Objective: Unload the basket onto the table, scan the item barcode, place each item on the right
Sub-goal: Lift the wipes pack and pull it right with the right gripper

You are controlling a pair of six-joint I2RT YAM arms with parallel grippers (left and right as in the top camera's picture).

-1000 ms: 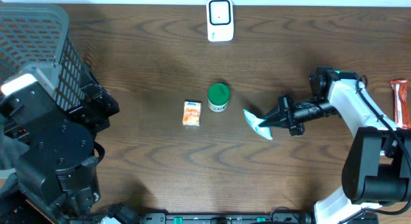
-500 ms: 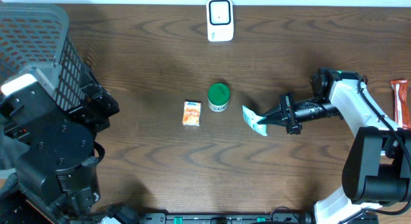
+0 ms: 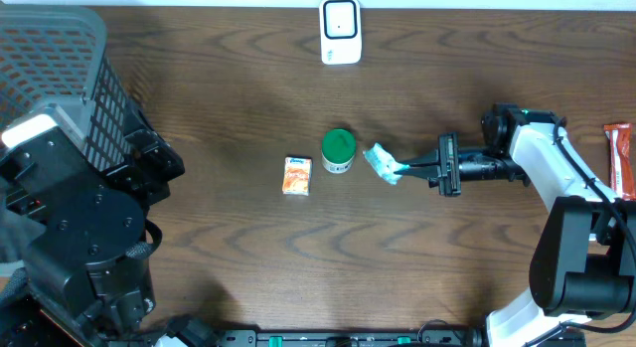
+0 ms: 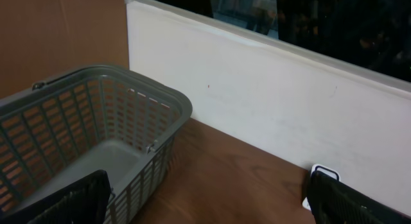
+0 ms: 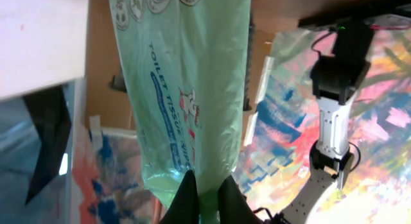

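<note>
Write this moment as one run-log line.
right gripper: shut on tissue pack | left gripper: open, holding nothing | tissue pack: near green-lidded jar, apart from white scanner

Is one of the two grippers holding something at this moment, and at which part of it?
The right gripper pinches the green tissue pack by the edge of one end. The left gripper is open and holds nothing.

— Where does the overhead view sit?
— Straight above, facing down, far enough back to take in the whole surface and both arms.
— And the left wrist?
— Raised, looking almost level across to the wall. It shares the basket and the white box with the overhead.
— The right wrist?
— Very close to the green packet, which fills mid-frame. The overhead shows it small.
</note>
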